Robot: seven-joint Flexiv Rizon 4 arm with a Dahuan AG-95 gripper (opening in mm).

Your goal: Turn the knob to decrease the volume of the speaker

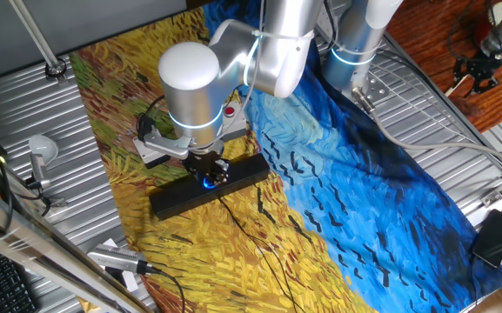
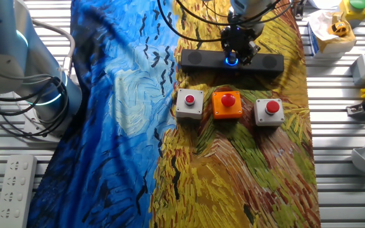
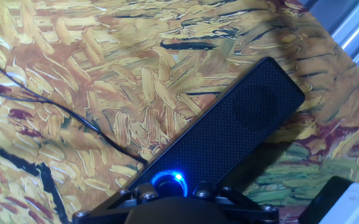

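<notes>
I've got the gripper point(image 2: 236, 54) sitting right over the knob point(image 3: 169, 183), dead centre of the speaker point(image 2: 198, 59). From the other fixed view the bar lies across the cloth point(image 2: 233, 158) at about 12 o'clock from the three button boxes; the orange box point(image 2: 227, 104) is directly below it, grey boxes point(image 2: 190, 103) at 9 and 3 of that one.

Claw state: I cannot tell. In the hand view the blue ring glows just above the black gripper body at 6 o'clock, and the fingertips show either side of the ring. In both fixed views the hand hides the contact. It looks down at or on the dial; whether it's clamped, can't confirm.

Risks from here, as I judge them:
- If the fingers aren't seated around the knob, wrist rotation just slips and volume doesn't change
- Speaker is loose on soft cloth, nothing pinning it. Off-centre grip or too much downforce and the whole bar yaws with the wrist instead of the dial turning
- Wrong rotation sense raises volume; nothing in view tells me which way is down
- Cable point(image 1: 251, 228) trails off toward 6 o'clock in one fixed view; if the bar swings it could drag

I'd go slow and watch the bar for any yaw
</notes>
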